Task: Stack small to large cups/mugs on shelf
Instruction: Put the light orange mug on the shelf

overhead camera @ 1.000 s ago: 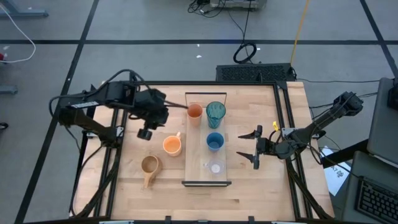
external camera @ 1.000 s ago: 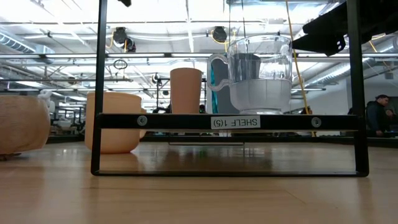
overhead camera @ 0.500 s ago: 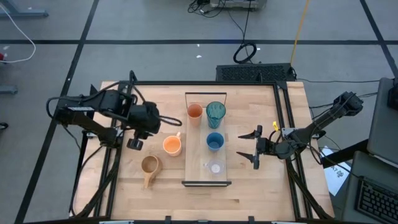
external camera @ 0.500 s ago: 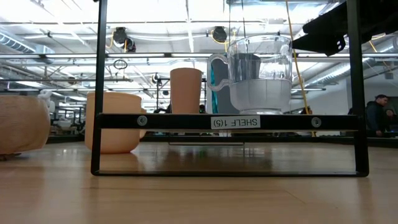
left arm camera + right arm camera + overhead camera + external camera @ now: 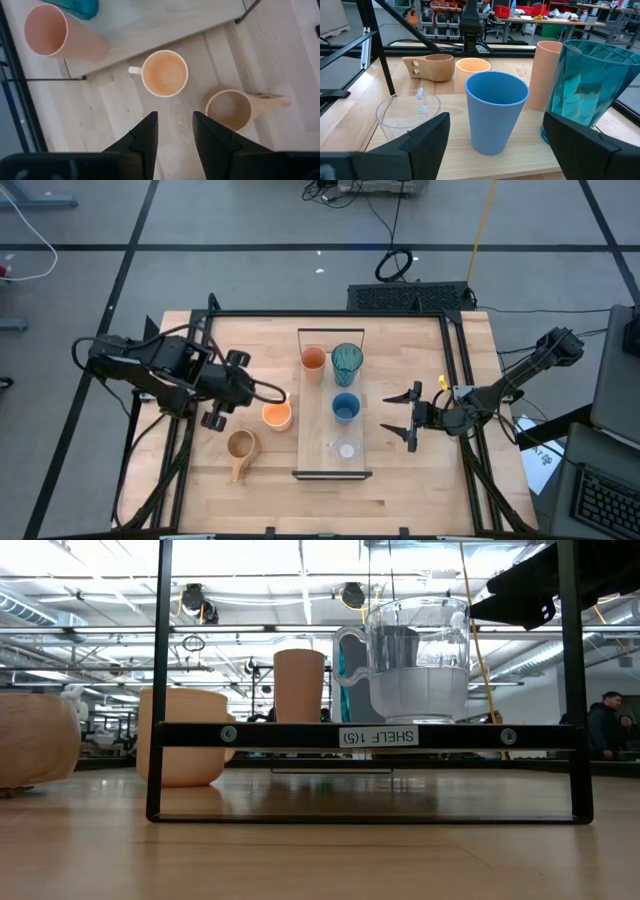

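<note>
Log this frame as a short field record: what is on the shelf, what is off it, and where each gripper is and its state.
on shelf: orange cup, teal tumbler, blue cup, clear glass
off shelf: orange mug and tan mug, on the table left of the shelf
left gripper: above the table beside the orange mug, fingers open, holding nothing
right gripper: waiting right of the shelf, fingers open, empty
</note>
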Motion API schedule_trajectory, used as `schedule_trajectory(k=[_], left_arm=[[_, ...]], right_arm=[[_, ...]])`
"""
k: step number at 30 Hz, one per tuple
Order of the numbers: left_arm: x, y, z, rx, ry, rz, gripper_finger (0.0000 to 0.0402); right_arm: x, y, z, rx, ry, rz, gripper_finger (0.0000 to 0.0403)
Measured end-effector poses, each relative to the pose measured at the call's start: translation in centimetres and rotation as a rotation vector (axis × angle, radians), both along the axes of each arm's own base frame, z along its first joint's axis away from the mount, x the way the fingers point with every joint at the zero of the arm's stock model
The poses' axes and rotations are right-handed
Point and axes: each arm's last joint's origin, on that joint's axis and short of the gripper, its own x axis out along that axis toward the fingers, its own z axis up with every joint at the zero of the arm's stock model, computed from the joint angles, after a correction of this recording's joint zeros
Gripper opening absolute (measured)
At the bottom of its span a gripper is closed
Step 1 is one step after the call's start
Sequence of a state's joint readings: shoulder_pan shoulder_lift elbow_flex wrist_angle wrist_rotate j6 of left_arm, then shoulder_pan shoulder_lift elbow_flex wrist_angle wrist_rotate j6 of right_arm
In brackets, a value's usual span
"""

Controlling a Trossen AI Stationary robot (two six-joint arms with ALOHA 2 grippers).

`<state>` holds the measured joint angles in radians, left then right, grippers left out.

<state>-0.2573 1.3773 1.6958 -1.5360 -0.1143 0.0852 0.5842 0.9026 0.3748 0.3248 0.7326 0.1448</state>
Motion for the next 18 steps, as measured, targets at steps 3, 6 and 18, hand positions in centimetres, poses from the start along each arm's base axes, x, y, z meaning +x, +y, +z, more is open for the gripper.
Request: schedule_trajectory(k=[3,6,18], left_arm=[[0.2,0.0,-0.1,0.024,-0.006,0.044,0.0124],[0.5,-0.1,-0.4,0.029,-0.001,0.052,0.0124],[3.0,-0.9,-7.8,0.037,0.050,-0.019,0.0124]], right_arm=[[0.0,0.0,0.0,0.000,0.000,0.000,0.0311],[0.0,0.0,0.0,0.000,0.001,0.000,0.0311],[0.0,0.0,0.0,0.000,0.001,0.000,0.0311]])
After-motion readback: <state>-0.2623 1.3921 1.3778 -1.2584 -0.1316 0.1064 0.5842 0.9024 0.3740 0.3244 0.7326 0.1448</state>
